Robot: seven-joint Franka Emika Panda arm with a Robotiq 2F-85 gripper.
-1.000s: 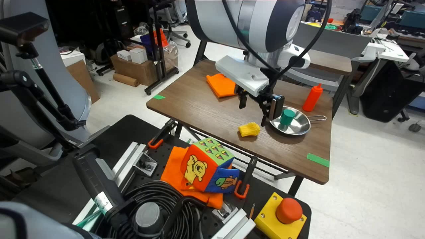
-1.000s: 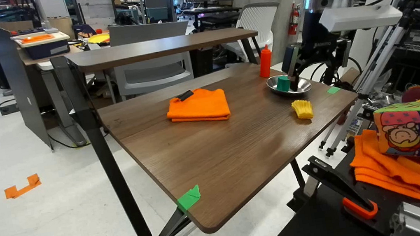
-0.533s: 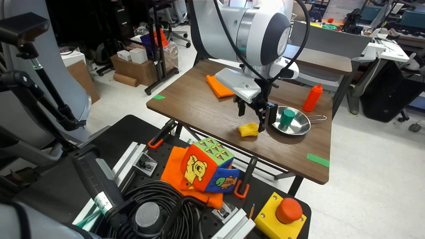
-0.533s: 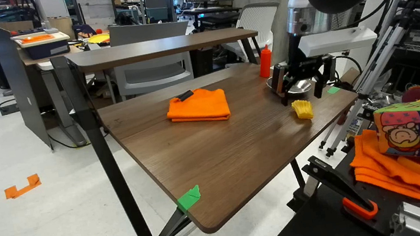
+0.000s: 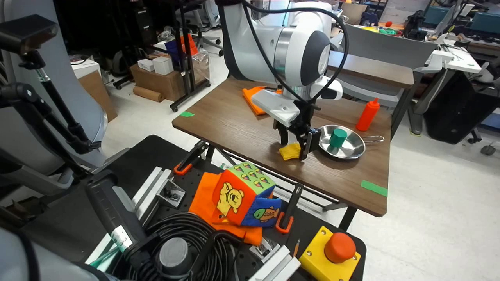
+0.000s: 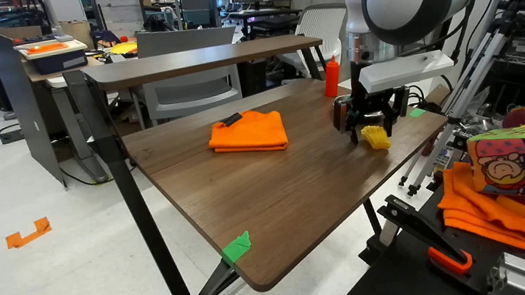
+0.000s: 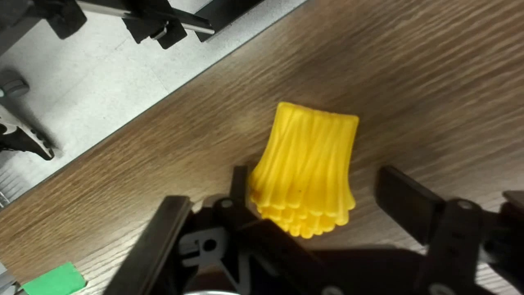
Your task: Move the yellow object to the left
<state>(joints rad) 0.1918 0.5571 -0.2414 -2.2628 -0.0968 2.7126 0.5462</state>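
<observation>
The yellow object is a small chunky ribbed block that flares at one end. It lies on the brown table, and it also shows in an exterior view and in the wrist view. My gripper is open, with one finger on each side of the block's flared end. The left finger in the wrist view is against or very close to the block; a gap shows on the right. In both exterior views the gripper is low at the block, and a finger hides part of it.
A metal pan holding a green block stands close beside the gripper. A red bottle stands behind the pan. A folded orange cloth lies further along the table. The table's edge runs near the block.
My open gripper has moved from beside the pan, down and across to the yellow block, and its fingers now straddle it. The block has shifted very slightly.
</observation>
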